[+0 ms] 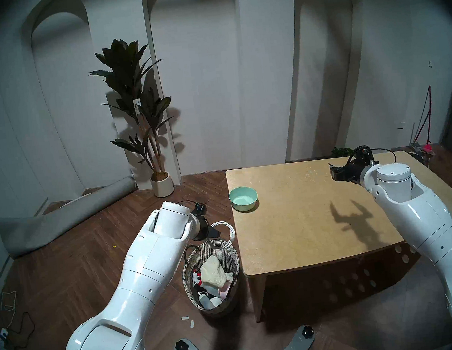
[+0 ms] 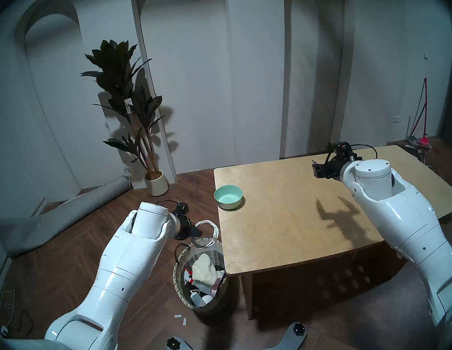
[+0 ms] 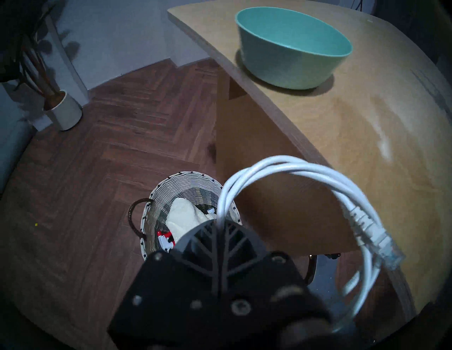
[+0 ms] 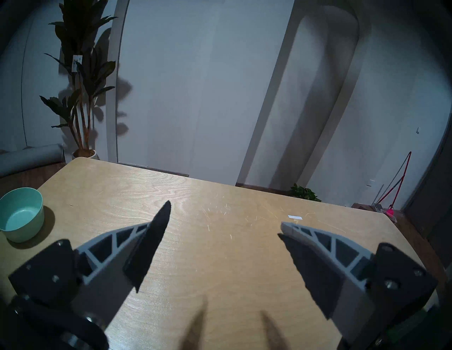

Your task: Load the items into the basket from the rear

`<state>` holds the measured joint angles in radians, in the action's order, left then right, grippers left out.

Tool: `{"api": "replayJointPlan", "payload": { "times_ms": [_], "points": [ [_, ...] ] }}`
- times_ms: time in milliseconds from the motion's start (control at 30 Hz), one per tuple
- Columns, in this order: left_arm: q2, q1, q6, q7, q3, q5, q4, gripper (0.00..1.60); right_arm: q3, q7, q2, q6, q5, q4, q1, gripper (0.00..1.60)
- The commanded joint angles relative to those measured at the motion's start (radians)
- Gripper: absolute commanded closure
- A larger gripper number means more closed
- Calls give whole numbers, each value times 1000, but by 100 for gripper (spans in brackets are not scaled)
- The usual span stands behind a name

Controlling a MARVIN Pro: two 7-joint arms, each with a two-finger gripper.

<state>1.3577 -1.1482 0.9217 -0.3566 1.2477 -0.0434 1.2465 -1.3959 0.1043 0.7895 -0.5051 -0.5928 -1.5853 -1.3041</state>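
Note:
My left gripper (image 1: 216,231) is shut on the coil of white cable (image 1: 225,235) and holds it just above the far rim of the woven wicker basket (image 1: 234,255) on the floor left of the table. In the left wrist view the cable (image 3: 281,168) loops out of the closed fingers, its plug end (image 3: 381,246) hanging right. The cream waffle-knit cloth (image 1: 213,272) lies inside the basket on other items. The mint-green bowl (image 1: 243,198) stands on the table's left edge. My right gripper (image 1: 334,172) is open and empty above the table's far right (image 4: 223,220).
The wooden table (image 1: 306,218) stands right of the basket. A potted plant in a white pot (image 1: 162,183) and a rolled grey mat (image 1: 67,221) are at the back left. The table's right end lies behind my right arm. Cords lie on the floor at far left.

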Motion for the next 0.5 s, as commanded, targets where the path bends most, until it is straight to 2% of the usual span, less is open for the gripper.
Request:
{"api": "replayJointPlan", "payload": {
  "times_ms": [0,233,300,467],
  "points": [
    [-17,52,-79,35,45,10,-77,160,-2,6,7,-1,2,-37,27,0],
    [-10,107,-196,79,53,36,-222,160,-4,23,16,-7,2,-61,17,0],
    [-10,124,-234,102,32,64,-263,160,-4,28,18,-9,3,-67,15,0],
    [24,172,-306,122,25,74,-378,160,-6,54,26,-15,10,-87,8,0]
  ]
}}
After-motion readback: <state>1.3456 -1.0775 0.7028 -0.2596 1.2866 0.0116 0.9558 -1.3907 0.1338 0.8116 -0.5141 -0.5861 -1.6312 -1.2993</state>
